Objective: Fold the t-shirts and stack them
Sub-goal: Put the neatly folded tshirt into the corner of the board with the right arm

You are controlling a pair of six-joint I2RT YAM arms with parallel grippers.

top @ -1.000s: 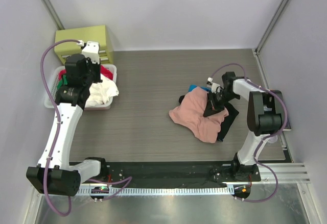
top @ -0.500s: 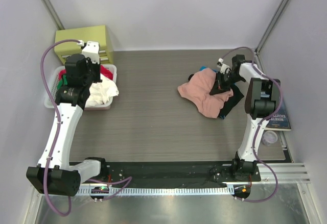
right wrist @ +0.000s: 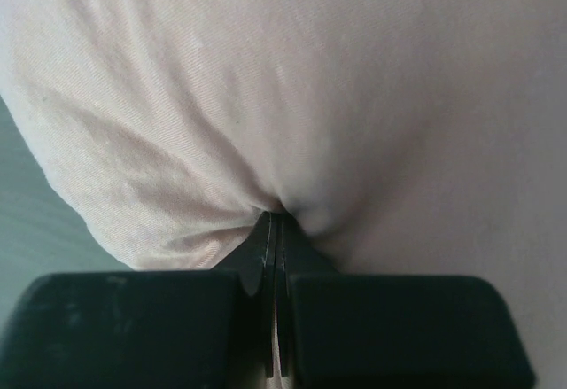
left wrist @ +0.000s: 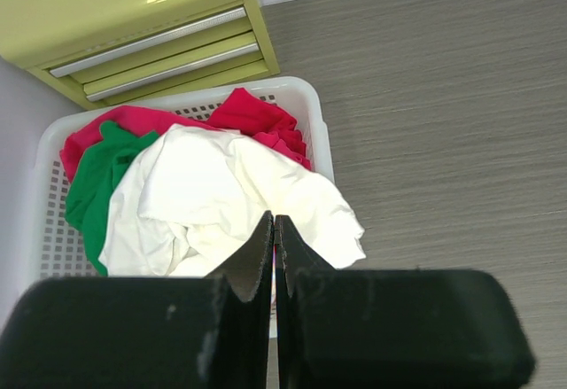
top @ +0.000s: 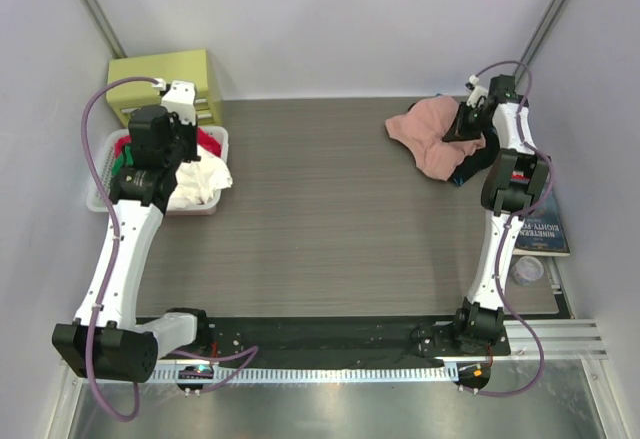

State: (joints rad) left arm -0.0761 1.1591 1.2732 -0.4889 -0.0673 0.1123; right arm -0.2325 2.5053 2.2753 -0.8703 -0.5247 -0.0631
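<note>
Salmon-pink t-shirt (right wrist: 310,97) bunches against the right pincer (right wrist: 273,229), which clenches a fold of it.

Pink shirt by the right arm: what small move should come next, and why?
Probably the right gripper, pinched shut on the pink t-shirt, should push it further into the far right corner of the table. The shirt is bunched at the far right corner by the black t-shirt, leaving the middle of the table clear for folding.

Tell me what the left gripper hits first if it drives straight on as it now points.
Most likely the yellow-green drawer unit behind the basket: the left gripper, jaws shut and empty, points toward it, over the pile. How far above the pile the tips hang is unclear.
</note>
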